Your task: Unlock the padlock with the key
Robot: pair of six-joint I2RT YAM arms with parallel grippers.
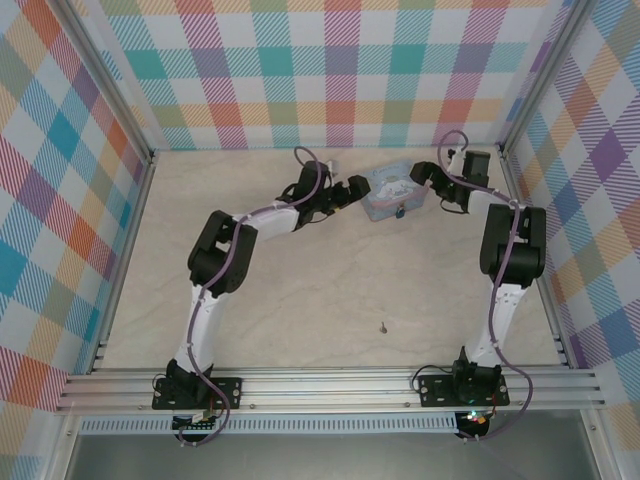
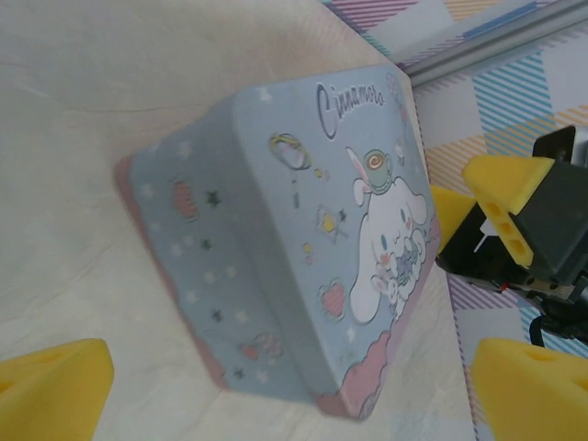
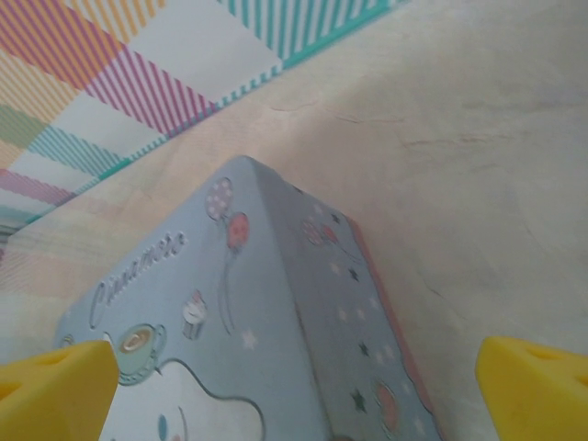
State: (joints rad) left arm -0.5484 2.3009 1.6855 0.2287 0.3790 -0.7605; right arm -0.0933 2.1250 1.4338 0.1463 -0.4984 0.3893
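currently both sets of jaws stand spread wide and hold nothing. in the left wrist view the left gripper [image 2: 294, 395] shows its yellow pads [image 2: 55, 386] at the two lower corners. the tin [image 2: 303, 239] lies between and beyond them, untouched. at the right edge of that frame the right gripper's own yellow pads [image 2: 501, 184] face in from the tin's other side. in the right wrist view the right gripper [image 3: 294, 395] frames a corner of the same tin [image 3: 257, 312], pads apart at the lower corners, nothing pinched.

from above, the two grippers flank the tin [image 1: 385, 188] in the upper middle of the frame. the left gripper [image 1: 350, 190] is just beside its left end and the right gripper [image 1: 428, 178] just beside its right. a small dark spot on the tin's lower edge looks like the padlock [image 1: 399, 211], though it is too small to make out in detail. the key [image 1: 383, 325] lies alone on the table [image 1: 300, 300] in the lower middle, well apart from the tin and both grippers.

judging by this, the task is at its start, with the key not yet picked up. the next move probably calls for both grippers to close on the tin's two ends and hold it together, while the key stays on the table.
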